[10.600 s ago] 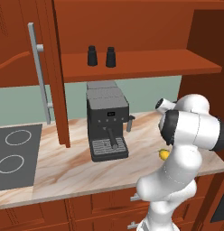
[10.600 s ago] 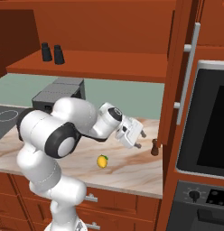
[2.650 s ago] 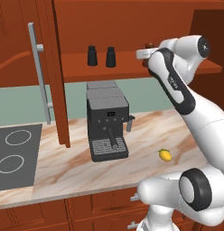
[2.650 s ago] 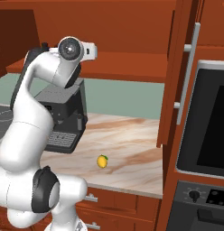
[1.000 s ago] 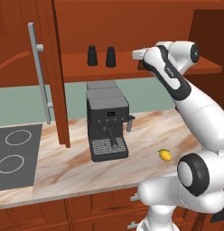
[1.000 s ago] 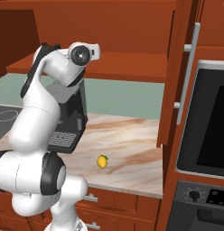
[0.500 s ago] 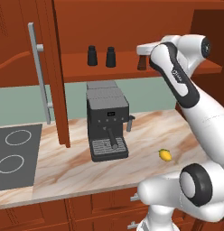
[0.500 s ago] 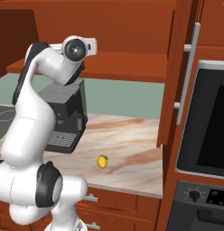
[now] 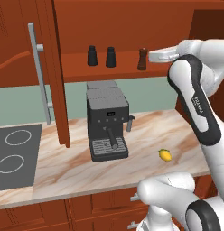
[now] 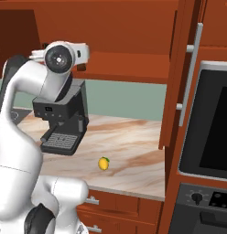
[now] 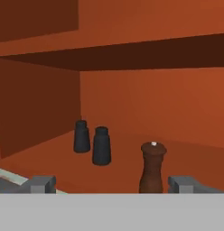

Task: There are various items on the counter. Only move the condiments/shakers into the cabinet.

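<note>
On the cabinet's shelf stand two black shakers and, to their right, the brown mill, all upright. My gripper hovers just right of the mill at shelf height, open and holding nothing. In the hand view the mill stands free a little ahead of the gripper, between the wide-spread fingertips, with the shakers further in on the shelf. The yellow lemon lies on the counter.
A dark-grey coffee machine stands on the counter under the shelf. The open cabinet door with its grey bar handle hangs at the left, above the black stovetop. A wall oven fills the right side.
My hand has drawn back to the right, away from the mill, which stays upright on the shelf. The shakers and lemon have not moved.
</note>
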